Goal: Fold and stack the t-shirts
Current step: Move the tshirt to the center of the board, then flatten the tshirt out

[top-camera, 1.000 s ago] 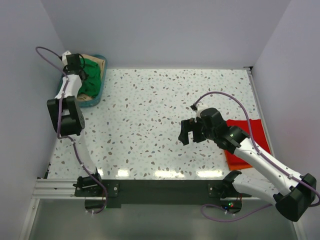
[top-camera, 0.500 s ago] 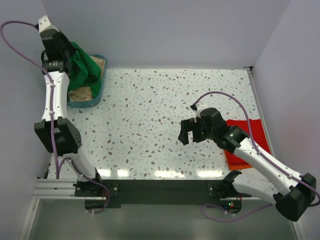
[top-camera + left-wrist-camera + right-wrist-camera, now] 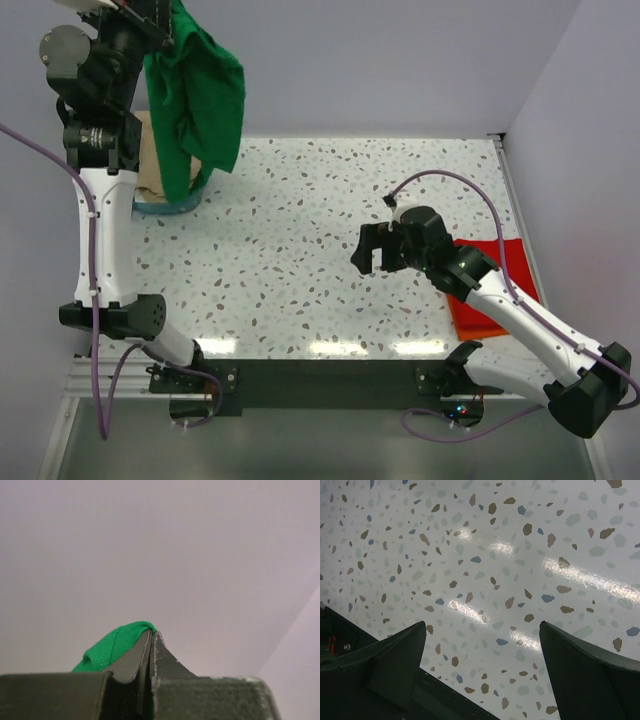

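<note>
My left gripper [image 3: 165, 20] is raised high at the far left and is shut on the bright green t-shirt [image 3: 200, 100], which hangs down over the basket. In the left wrist view the shut jaws pinch a fold of the green cloth [image 3: 117, 642] against the bare wall. The red-orange t-shirt [image 3: 500, 275] lies folded flat at the right edge of the table, partly under my right arm. My right gripper [image 3: 368, 258] is open and empty above the middle of the table, left of the red-orange shirt. The right wrist view shows only speckled tabletop [image 3: 485, 595] between its fingers.
A teal plastic basket [image 3: 165, 205] sits at the far left corner, with tan cloth [image 3: 150, 165] in it, partly hidden by the hanging green shirt. Walls close the table on the left, back and right. A metal rail [image 3: 300, 378] runs along the near edge.
My left arm has risen from the basket, lifting the green t-shirt up so it now hangs free. My right gripper has risen slightly.
</note>
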Action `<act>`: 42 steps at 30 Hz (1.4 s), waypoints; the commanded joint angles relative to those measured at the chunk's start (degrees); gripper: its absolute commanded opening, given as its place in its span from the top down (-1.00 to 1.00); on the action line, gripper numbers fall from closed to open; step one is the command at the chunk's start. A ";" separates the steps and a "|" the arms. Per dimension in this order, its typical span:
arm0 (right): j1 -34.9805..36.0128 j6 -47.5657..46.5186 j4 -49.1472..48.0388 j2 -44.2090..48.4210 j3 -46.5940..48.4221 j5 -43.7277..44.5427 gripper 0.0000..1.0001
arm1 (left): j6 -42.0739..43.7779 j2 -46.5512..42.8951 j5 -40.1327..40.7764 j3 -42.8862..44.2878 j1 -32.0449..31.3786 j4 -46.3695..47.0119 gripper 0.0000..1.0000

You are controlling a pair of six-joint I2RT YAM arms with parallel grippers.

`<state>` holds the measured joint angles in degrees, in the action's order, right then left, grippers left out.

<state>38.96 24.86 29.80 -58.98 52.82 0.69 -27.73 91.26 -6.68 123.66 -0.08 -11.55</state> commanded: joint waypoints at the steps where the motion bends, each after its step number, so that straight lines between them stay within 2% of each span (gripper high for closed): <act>1: -0.02 1.68 -3.26 0.88 2.99 1.86 -0.97 | -5.39 -2.40 -5.62 5.53 -1.94 6.36 1.00; 7: -0.02 3.09 -3.87 3.17 2.99 2.39 -0.97 | -8.04 -5.38 -8.00 3.09 -4.58 7.24 1.00; 12: 0.06 4.49 -4.05 3.96 2.47 3.09 -0.97 | -10.33 -10.31 -7.57 -13.58 -4.76 7.77 1.00; 13: -0.02 4.67 -4.05 3.96 2.38 3.18 -0.97 | -10.85 -11.80 -7.04 -20.75 -4.76 7.77 1.00; 15: -0.03 5.19 -4.49 3.70 1.76 3.18 -0.97 | -13.48 -12.60 -6.60 -28.26 -4.76 7.51 0.97; 16: -0.02 5.28 -4.84 3.52 1.50 3.18 -0.97 | -14.80 -11.99 -6.94 -34.47 -4.76 7.16 0.88; 19: -0.02 5.29 -6.68 2.12 0.36 2.39 -0.97 | -15.34 -9.19 -8.09 -44.07 -4.76 4.79 0.41; 20: -0.02 4.59 -7.03 1.51 0.10 1.78 -0.97 | -15.34 -8.83 -8.00 -46.20 -4.76 3.65 0.20; 23: 0.06 4.05 -8.88 -0.69 -0.96 0.46 -0.97 | -15.86 -10.22 -7.21 -54.47 -4.67 4.34 0.05; 29: 0.06 4.76 -13.18 -7.54 -2.37 -0.16 -0.97 | -14.29 -17.69 -3.87 -66.60 -5.11 2.24 0.04; 32: 0.06 5.02 -13.54 -11.67 -1.58 4.22 -0.97 | -12.36 -20.77 -2.90 -72.75 -7.21 0.83 0.13; 35: -0.11 5.72 -14.33 -16.33 0.34 9.49 -0.96 | -11.74 -22.71 -1.50 -78.82 -11.60 1.79 0.18; 38: -2.03 6.42 -13.98 -21.69 3.42 12.05 -0.93 | -11.74 -22.10 1.83 -81.55 -19.75 2.41 0.20; 42: -9.06 8.71 -16.61 -26.53 4.31 4.34 -0.77 | -10.16 -17.63 6.85 -80.51 -27.24 1.01 0.17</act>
<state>34.72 30.89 17.69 -84.12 54.48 7.18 -40.58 71.46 -4.91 42.35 -23.29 -11.90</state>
